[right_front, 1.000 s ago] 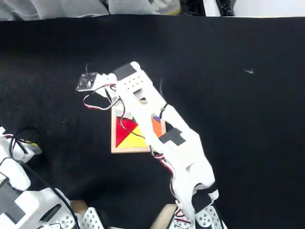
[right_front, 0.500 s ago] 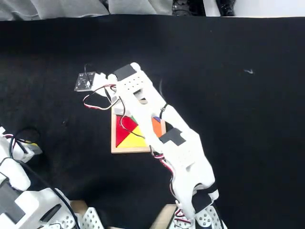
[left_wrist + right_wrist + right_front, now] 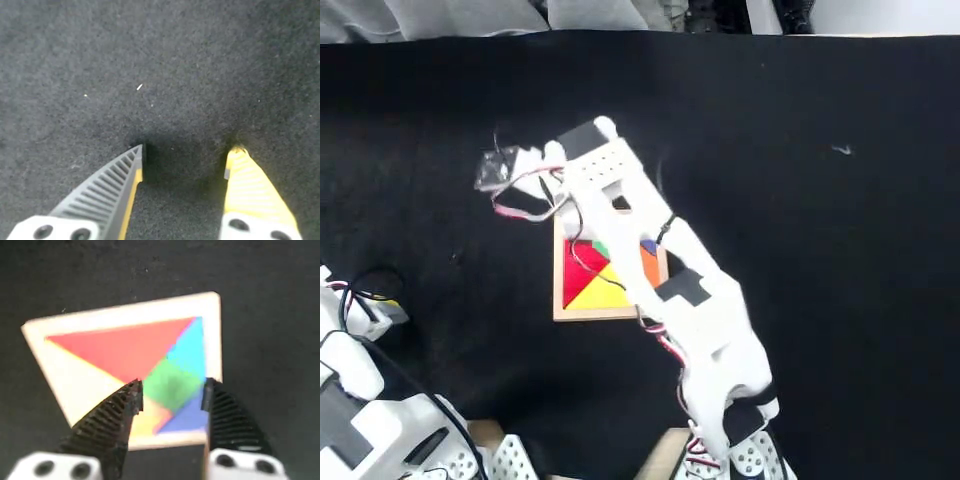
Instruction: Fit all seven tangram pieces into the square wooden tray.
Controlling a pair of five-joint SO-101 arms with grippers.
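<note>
Right gripper [image 3: 172, 385] poised over the square wooden tray [image 3: 125, 310], jaws spread either side of the green piece [image 3: 174, 372], tray flat on the black cloth [image 3: 820, 250], left gripper [image 3: 187, 148] spread wide above the cloth.

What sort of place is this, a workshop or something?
Probably a robotics lab bench: a black-covered table, a white robot arm with loose wiring, and a wooden puzzle tray laid under it.

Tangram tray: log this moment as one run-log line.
tray: coloured pieces inside | right gripper: open, above green piece | left gripper: open, over black cloth
</note>
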